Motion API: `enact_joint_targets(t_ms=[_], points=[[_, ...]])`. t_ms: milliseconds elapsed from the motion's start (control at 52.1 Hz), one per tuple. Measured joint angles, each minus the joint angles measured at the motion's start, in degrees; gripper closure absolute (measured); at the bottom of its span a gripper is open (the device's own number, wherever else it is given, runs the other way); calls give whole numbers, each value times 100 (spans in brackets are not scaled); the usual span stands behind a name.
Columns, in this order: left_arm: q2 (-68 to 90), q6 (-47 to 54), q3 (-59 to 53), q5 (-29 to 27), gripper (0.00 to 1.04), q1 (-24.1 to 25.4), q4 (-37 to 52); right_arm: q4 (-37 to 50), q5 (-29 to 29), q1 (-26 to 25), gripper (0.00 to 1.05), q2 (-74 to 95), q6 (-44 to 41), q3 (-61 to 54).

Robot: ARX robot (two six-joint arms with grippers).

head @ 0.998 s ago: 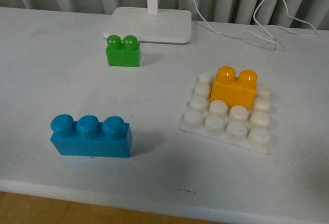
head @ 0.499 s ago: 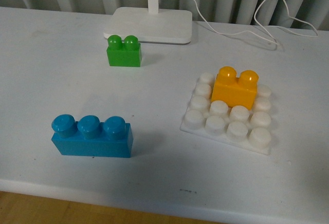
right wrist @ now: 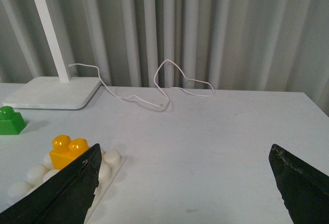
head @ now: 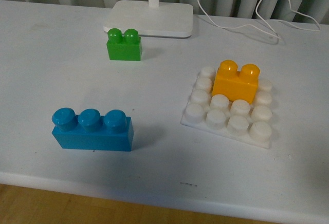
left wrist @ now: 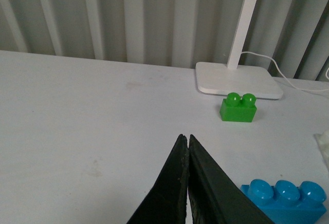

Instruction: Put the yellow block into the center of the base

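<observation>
- since the yellow block is already sitting on the base, over the studs just behind its middle, the step in hand is looking like checking the seating and backing clear.
- the base is lying toward the right side of the worktop, nearer the front edge than the lamp foot at the back edge; block and plate are touching.
- the left gripper is hovering with its fingers pressed together, holding nothing, near the blue brick.
- the right gripper is hanging with its fingers wide apart, empty, well clear of the block.
- judging from the front view, the block is sitting level, though whether it is fully pressed down is hard to tell; any further push should be going straight down, not sideways, to keep the plate from sliding.
- the green brick is standing apart, needing no touch.
</observation>
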Motion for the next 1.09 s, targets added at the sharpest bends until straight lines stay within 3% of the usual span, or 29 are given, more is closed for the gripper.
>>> enact_joint_targets(t_ms=[307,499,768,1094], points=[[-24,-7,0,0,98,0,0,0,2,0,9,0,0,0],[-24,-4,0,-2,53,0,0,0,2,0,9,0,0,0],[-24,-4,0,-2,7,0,0,0,2,0,9,0,0,0],[-24,-2,0,-2,6,0,0,0,2,0,9,0,0,0]])
